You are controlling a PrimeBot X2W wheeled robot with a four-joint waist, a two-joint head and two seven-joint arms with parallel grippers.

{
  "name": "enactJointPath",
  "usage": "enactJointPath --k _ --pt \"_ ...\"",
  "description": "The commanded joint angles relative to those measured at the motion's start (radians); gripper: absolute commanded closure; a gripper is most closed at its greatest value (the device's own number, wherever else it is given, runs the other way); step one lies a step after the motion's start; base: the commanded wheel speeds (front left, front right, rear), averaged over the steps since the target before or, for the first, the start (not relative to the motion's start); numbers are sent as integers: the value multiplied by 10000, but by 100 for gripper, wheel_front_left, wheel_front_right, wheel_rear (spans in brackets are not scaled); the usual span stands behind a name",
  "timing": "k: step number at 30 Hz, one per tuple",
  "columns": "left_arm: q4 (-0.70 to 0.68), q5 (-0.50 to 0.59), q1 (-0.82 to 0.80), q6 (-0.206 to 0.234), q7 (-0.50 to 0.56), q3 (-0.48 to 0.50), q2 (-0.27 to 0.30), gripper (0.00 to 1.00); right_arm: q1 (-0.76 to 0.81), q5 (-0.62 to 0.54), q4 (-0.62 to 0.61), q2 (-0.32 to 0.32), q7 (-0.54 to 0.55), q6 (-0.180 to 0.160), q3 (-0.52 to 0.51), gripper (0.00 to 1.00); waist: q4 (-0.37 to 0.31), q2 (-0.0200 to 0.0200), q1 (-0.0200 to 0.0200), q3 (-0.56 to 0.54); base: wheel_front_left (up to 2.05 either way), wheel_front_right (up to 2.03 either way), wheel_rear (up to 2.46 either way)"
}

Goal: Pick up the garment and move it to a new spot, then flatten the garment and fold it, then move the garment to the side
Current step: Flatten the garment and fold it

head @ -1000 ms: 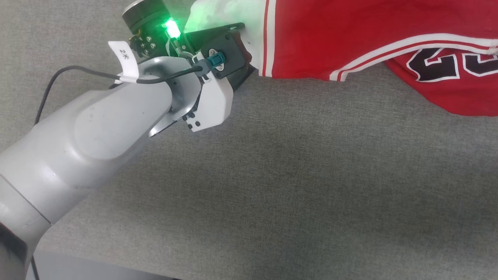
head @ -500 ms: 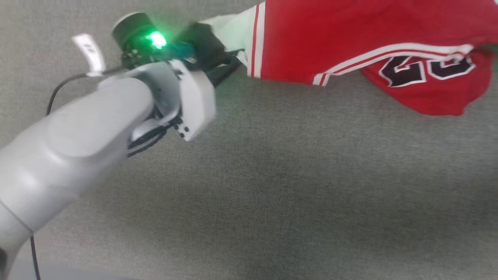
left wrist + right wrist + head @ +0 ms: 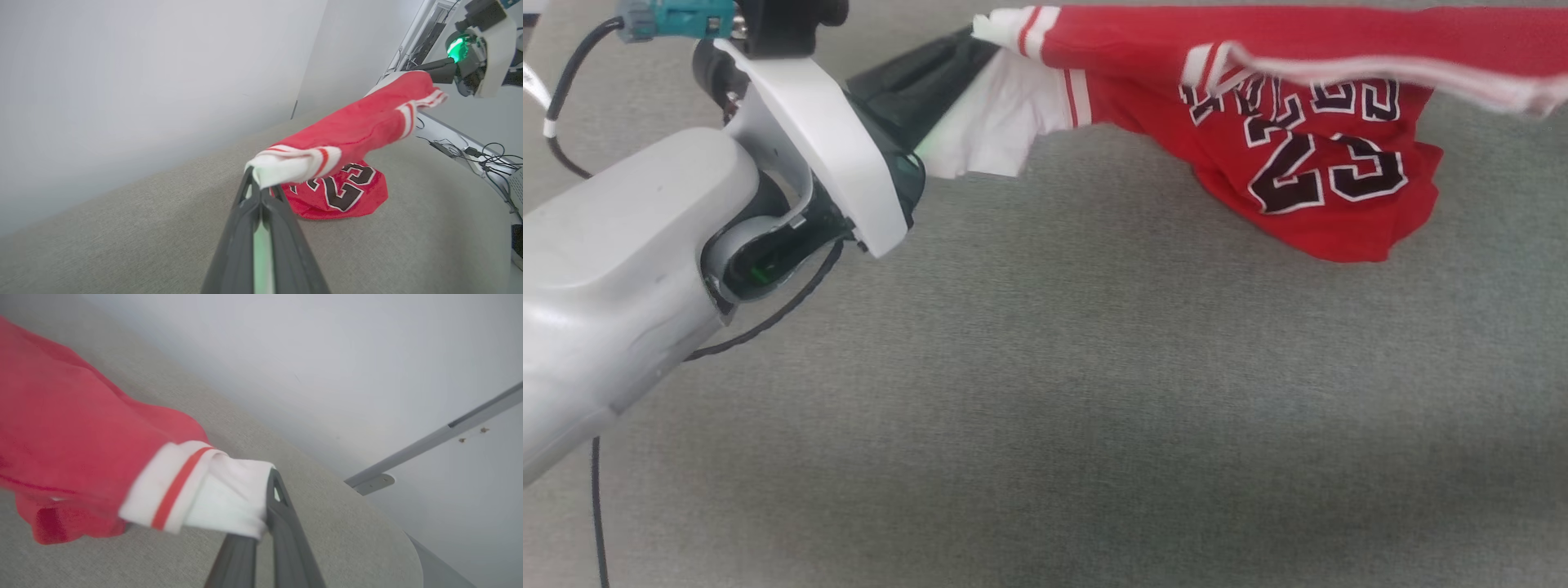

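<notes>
Now your left hand (image 3: 254, 185) is clamped on one white sleeve of the red shirt (image 3: 1339, 233), and your right hand (image 3: 273, 486) pinches the other sleeve. The shirt hangs stretched between them above the grey counter (image 3: 1094, 392), its lower part with the number 23 resting on the counter.

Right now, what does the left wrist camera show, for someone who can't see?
The left gripper pinches the white sleeve of a red garment, stretched across to the right gripper. Its number 23 part droops onto the grey surface.
</notes>
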Motion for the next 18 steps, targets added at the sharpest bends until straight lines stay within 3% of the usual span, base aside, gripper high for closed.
enactJointPath --k 1,2,4,5,9,13,18 --pt "123 -54 28 -12 209 -10 -10 100 210 181 375 144 -138 -18 -142 100 -136 0 0 104 0 0 0" --pt "123 -54 28 -12 209 -10 -10 100 210 181 375 144 -138 -18 -142 100 -136 0 0 104 0 0 0" --pt "1006 -411 -269 -12 237 70 -270 100 130 749 1462 1171 -575 -18 -777 100 -396 0 0 289 0 0 0" --pt "1006 -411 -269 -12 237 70 -270 100 130 749 1462 1171 -575 -18 -777 100 -396 0 0 289 0 0 0" --pt "2919 -929 -1112 -13 -50 695 -934 100 -690 1094 3505 3097 -1086 -21 -1731 100 -875 0 0 546 0 0 0" --pt "5179 -1330 -2625 -8 -482 1789 -1623 100 -2146 902 5799 4887 -1772 -19 -2615 100 -1209 0 0 800 0 0 0" --pt "7253 -1161 -4799 72 -760 2939 -2409 100 -4228 387 8358 6197 -3380 -24 -3555 100 -1459 0 0 775 0 0 0"
